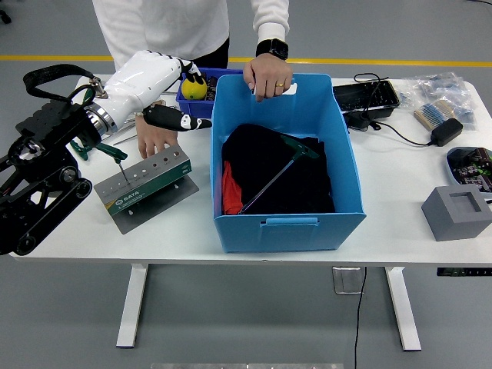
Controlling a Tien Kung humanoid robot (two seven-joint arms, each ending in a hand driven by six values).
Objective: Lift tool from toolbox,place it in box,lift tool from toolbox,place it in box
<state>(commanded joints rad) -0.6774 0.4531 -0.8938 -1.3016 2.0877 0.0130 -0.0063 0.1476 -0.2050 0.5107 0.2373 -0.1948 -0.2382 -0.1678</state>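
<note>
Table [400,231]: white, carrying everything below.
Blue box [286,223]: big open bin at table centre, dark cloth in its bottom with a red piece showing at the left.
Left arm [38,177]: black, comes in from the left edge; white forearm reaches over the far left of the table.
Left hand [171,117]: white with black fingers, hanging above the table between the tool block and the small blue tray; fingers loosely extended, gripping nothing.
Person [177,27]: white top, at the far side. One hand [267,75] grips the box's far rim, watch on the wrist; the other hand [153,137] presses on the far end of the tool block.
Tool block [146,186]: grey-green holder with a row of holes, left of the box.
T-handle tool in the box [278,171]: green grip, long shaft, lying diagonally on the cloth.
T-handle tool in the block [115,157]: green grip, standing in a hole at the block's left end.
Small blue tray [187,104]: behind the block, yellow object inside.
Right arm: out of sight.
</note>
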